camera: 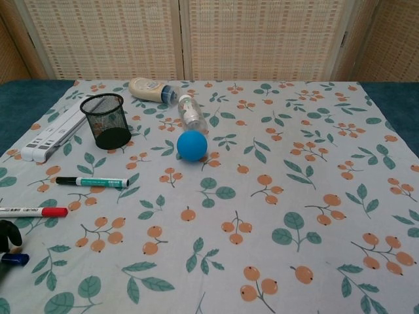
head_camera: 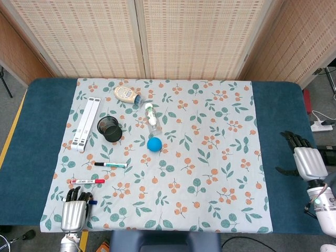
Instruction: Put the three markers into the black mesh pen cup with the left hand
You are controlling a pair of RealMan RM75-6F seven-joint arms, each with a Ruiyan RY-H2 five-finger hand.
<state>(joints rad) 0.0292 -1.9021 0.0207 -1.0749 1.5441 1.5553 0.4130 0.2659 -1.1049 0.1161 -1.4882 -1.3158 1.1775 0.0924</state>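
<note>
I have the left hand (head_camera: 74, 212) over the blue-capped marker (camera: 14, 259) at the near left cloth edge, though whether its fingers grip I cannot tell, so next I judge lifting it toward the black mesh pen cup (head_camera: 109, 128).

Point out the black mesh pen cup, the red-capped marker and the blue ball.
black mesh pen cup (camera: 105, 122), chest view, on its mesh side wall.
red-capped marker (camera: 26, 212), chest view, on the white barrel.
blue ball (head_camera: 154, 144), head view, at its centre.
</note>
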